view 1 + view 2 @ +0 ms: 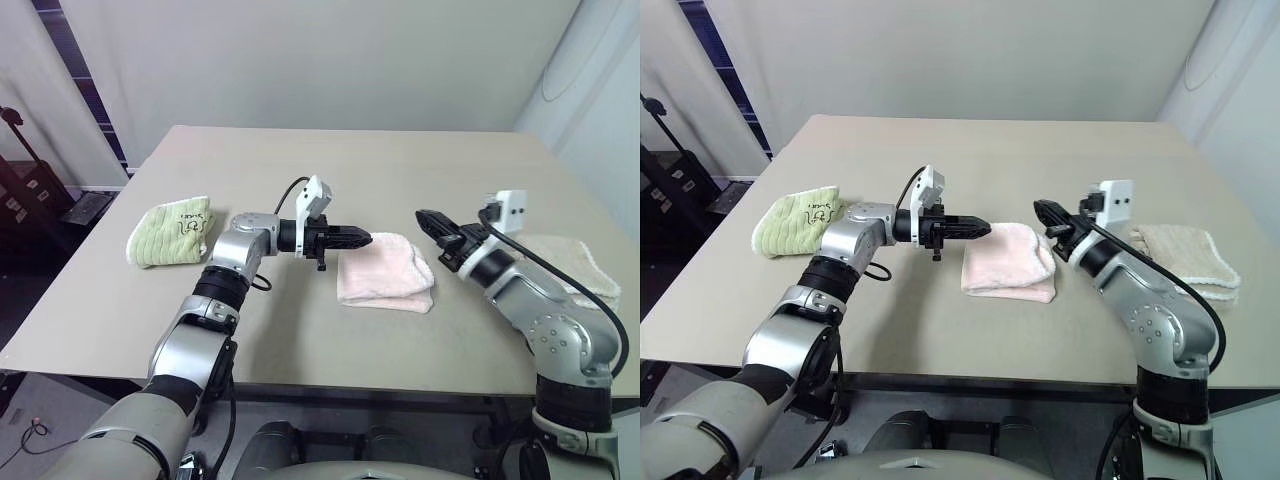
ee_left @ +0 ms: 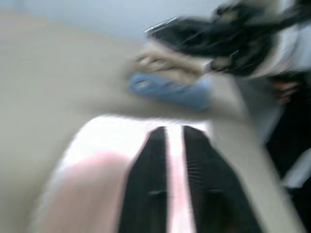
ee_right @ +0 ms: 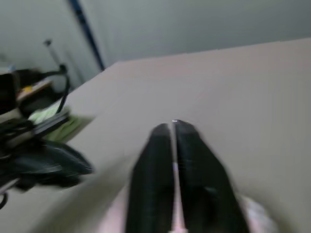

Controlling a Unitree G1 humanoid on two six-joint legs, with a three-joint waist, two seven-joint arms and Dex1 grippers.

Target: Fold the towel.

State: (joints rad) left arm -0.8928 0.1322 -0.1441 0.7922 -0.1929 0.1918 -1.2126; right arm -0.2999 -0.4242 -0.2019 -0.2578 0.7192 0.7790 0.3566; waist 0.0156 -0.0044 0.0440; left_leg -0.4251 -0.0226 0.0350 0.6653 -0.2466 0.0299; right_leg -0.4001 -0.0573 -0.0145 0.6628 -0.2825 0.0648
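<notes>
While the pale pink towel [image 1: 385,272] lies folded into a thick, roughly square bundle on the counter [image 1: 360,160], it sits near the middle of the surface, somewhat closer to the front edge than to the far one. Its folded layers show along the side that faces the front edge.

Just above the pink towel's left side hangs the left tool [image 1: 362,238], clenched with its two black fingers pressed together and pointing across toward the right edge; nothing is caught between them. On the other side, the right tool [image 1: 424,217] is likewise clenched and empty, raised over the counter just beyond the towel's right corner and aimed toward the far left. Both tools are clear of the cloth.

A light green ribbed towel [image 1: 172,232] with dark script lies folded near the counter's left edge, well apart from the pink one. A cream beige towel [image 1: 572,262] lies folded by the right edge, partly behind the right arm.
</notes>
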